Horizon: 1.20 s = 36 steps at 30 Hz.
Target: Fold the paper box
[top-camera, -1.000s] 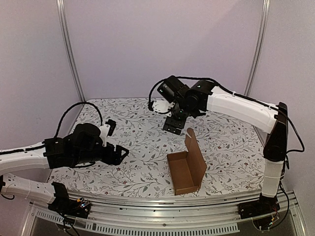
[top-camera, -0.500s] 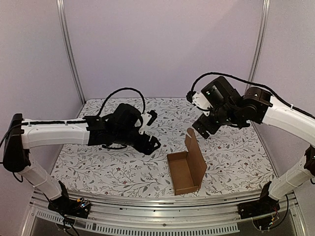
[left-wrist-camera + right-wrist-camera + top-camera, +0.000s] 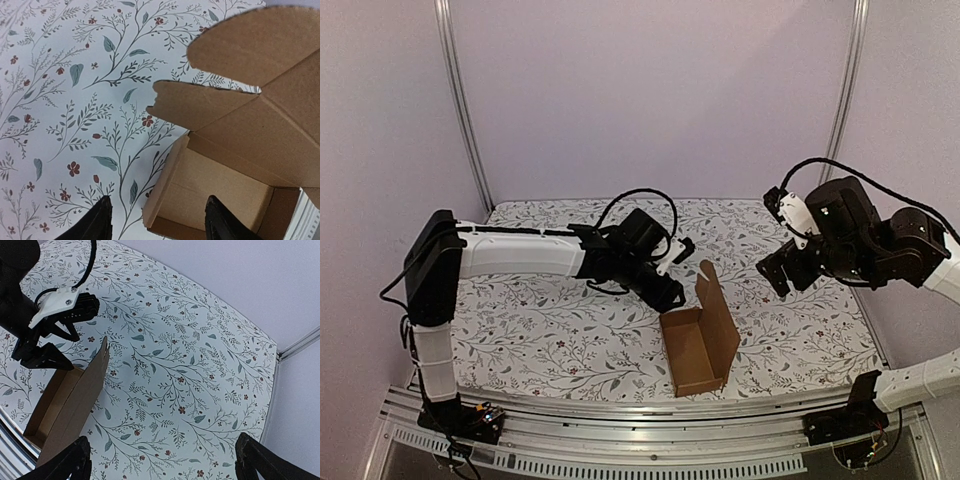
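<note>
Paper box (image 3: 698, 340) sits on the flowered surface (image 3: 540, 330), close to the near edge and a bit right of the middle. The left arm (image 3: 520, 254) reaches far across the surface toward it. The right arm (image 3: 885, 245) is up high by the right edge, well away from the box. I think that leaves room for the other arm.

The box is plain brown, with no words or marks on it. Its tray is open and its big lid stands up on the right side, so the folding is not done.

The left end effector (image 3: 161, 222) hangs over the box's far left corner. Its fingers are apart with nothing in them, likely ready to grip the tray's side wall (image 3: 200, 102). The right end effector (image 3: 165, 460) is wide open and holds nothing.
</note>
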Motion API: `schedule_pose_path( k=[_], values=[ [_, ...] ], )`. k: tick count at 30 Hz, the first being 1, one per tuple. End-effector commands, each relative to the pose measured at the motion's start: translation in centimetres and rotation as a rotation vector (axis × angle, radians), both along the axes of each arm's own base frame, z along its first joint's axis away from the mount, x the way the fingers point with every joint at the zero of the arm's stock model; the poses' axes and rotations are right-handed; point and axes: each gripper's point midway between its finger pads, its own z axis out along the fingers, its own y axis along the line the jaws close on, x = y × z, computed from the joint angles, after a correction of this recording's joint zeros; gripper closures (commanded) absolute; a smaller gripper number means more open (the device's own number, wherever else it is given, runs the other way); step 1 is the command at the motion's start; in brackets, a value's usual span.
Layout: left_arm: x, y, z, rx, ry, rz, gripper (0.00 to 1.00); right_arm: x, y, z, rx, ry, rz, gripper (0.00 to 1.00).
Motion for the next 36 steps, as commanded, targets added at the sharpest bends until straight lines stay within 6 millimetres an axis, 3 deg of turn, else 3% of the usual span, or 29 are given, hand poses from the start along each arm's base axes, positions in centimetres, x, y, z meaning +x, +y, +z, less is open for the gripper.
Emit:
schedule_pose_path(
  k=[1,5,12,18,23,29,33,36],
  values=[
    [-0.9,-0.6,-2.2,0.053,0.050,-0.052,0.43,-0.4,-0.8,-0.6,0.021,0.011,-0.029,0.01],
    [-1.2,-1.0,-3.7,0.085,0.069,-0.064,0.54,-0.5,-0.7,-0.7,0.024,0.017,-0.020,0.01],
    [-1.2,-1.3,-5.5,0.123,0.067,-0.068,0.58,-0.5,-0.3,-1.1,0.038,0.025,-0.012,0.01],
    [-1.2,-1.5,-6.0,0.141,0.059,-0.072,0.65,-0.5,-0.1,-1.1,0.045,0.029,-0.009,0.01],
    [-1.1,-1.3,-6.2,0.156,0.046,-0.065,0.78,-0.5,0.0,-1.3,0.042,0.032,-0.010,0.01],
    [-1.3,-0.6,-6.4,0.184,0.024,-0.050,0.99,-0.3,-0.3,-0.5,0.056,0.013,-0.028,0.01],
    [-1.5,0.2,-6.2,0.200,0.014,-0.016,1.00,0.0,0.1,0.4,0.074,-0.004,-0.024,0.01],
    [-0.4,2.0,-5.7,0.236,-0.034,0.097,1.00,0.5,0.5,1.2,0.077,-0.023,-0.027,0.01]
  ],
)
